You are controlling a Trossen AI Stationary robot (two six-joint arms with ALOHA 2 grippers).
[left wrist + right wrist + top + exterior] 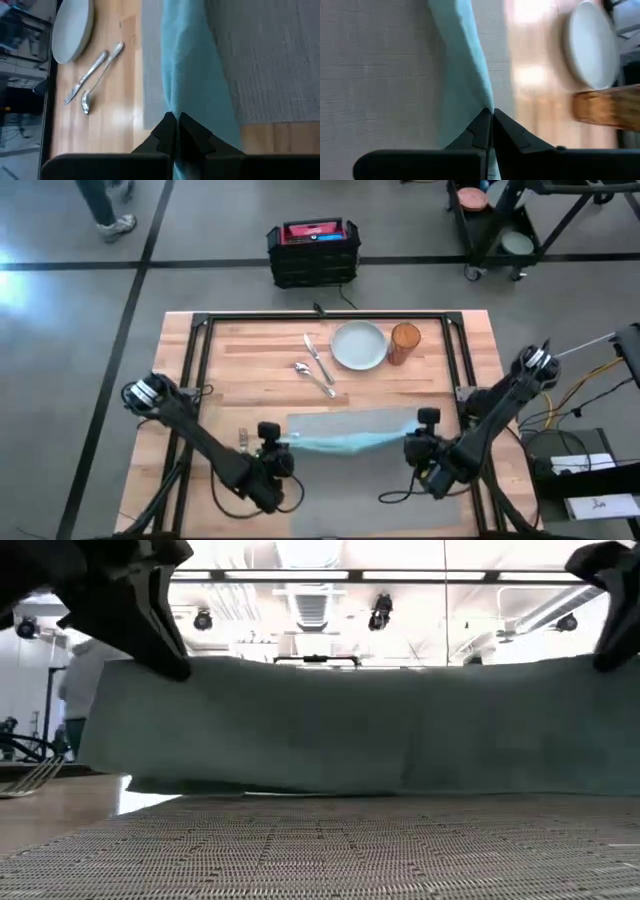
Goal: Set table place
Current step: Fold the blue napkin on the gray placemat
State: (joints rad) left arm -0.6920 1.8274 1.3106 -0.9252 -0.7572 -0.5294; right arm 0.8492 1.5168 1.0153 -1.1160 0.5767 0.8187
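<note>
One teal napkin [345,442] stretched between two grippers above one grey placemat [350,423] at the near side of the desk [250,360]; left gripper [276,442] with jaws clenched on the napkin's left end; right gripper [412,446] with jaws clenched on its right end; cloth sagging in the middle, lifted off the mat. Farther back on the desk: one pale plate [359,345], one amber glass [404,343] just beside it, one knife [317,358], one spoon [313,378]; one fork [243,439] near the left gripper. One black crate [313,253] on the floor beyond.
</note>
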